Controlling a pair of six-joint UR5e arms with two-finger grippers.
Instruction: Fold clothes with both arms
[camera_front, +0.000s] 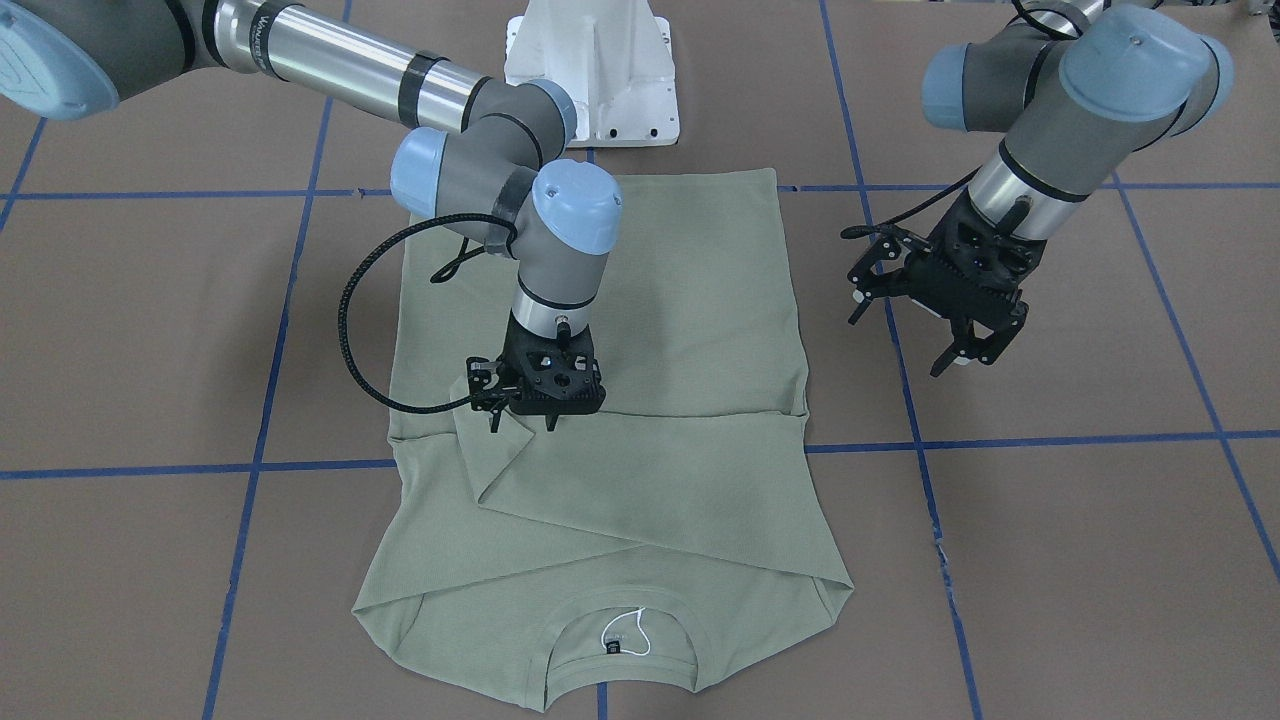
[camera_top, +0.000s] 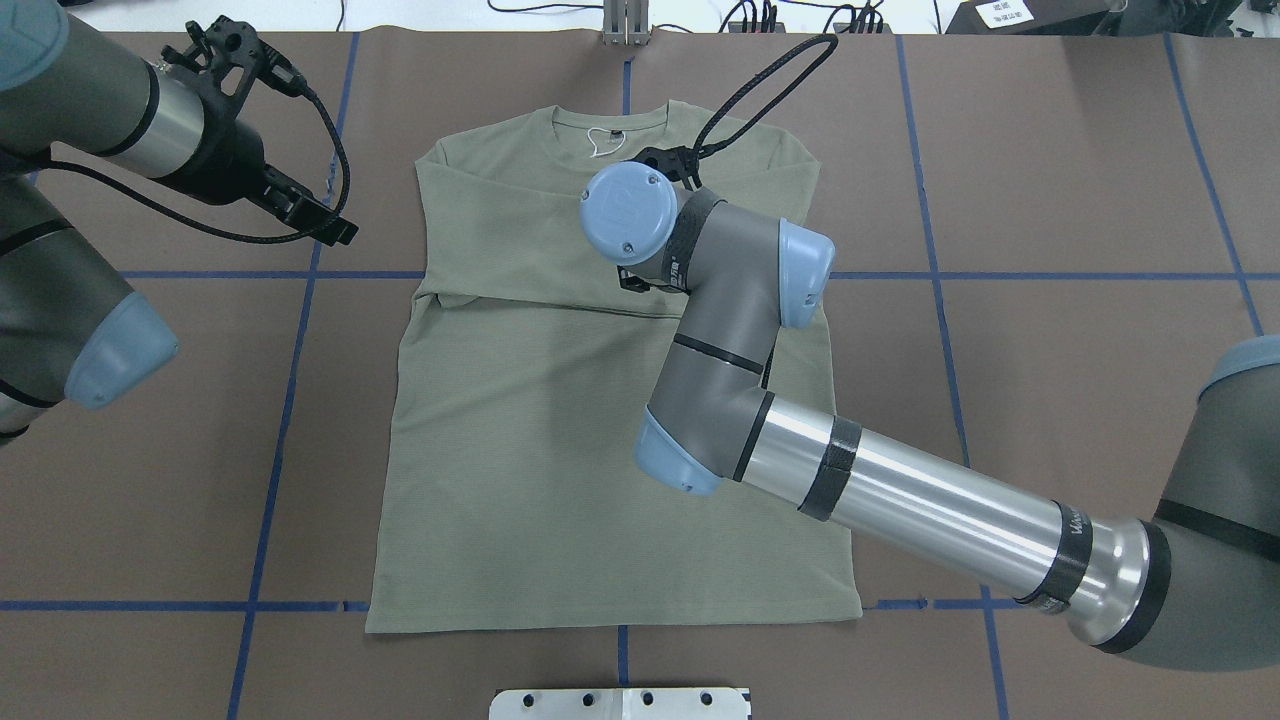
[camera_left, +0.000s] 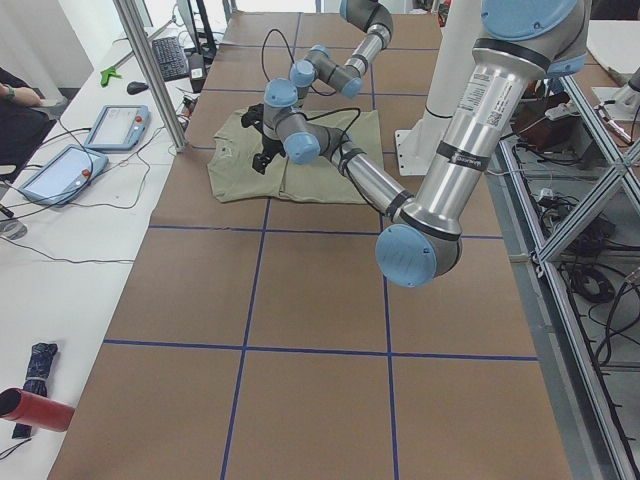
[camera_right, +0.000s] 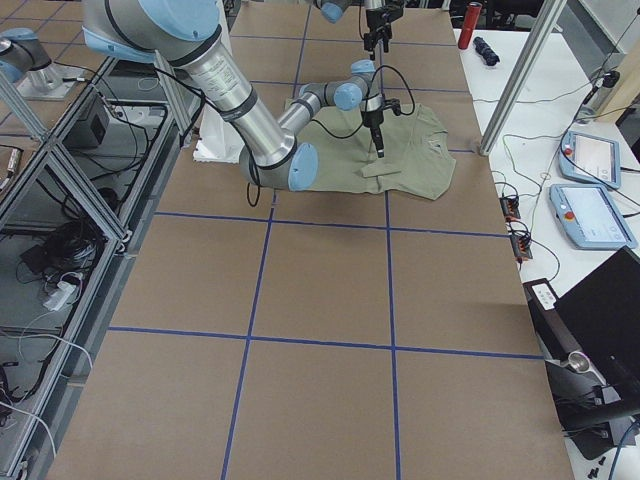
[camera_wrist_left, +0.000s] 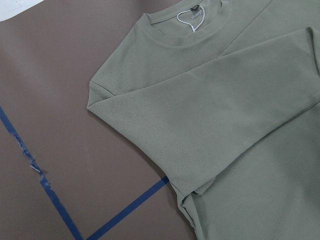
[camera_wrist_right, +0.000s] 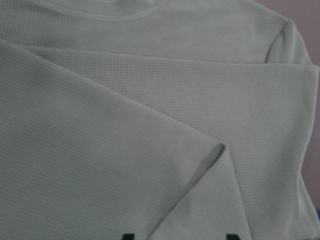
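Observation:
The pale green shirt (camera_front: 690, 290) lies flat on the brown table with its collar and black neck label (camera_front: 615, 646) on the side away from the robot. Both sleeves are folded across the chest (camera_top: 520, 230). My right gripper (camera_front: 521, 422) points straight down over the end of the upper folded sleeve. It is open: in the right wrist view its two fingertips (camera_wrist_right: 129, 236) stand apart just above the cloth (camera_wrist_right: 150, 110). My left gripper (camera_front: 965, 358) hangs open and holds nothing, above bare table beside the shirt's edge. The left wrist view shows the shoulder and collar (camera_wrist_left: 200, 30).
The white pedestal (camera_front: 592, 70) stands at the robot's side of the shirt's hem. Blue tape lines (camera_front: 1000, 440) cross the brown table. A bench with tablets (camera_left: 115, 125), a metal post (camera_left: 150, 70) and a person's sleeve (camera_left: 15, 95) lies beyond the far edge.

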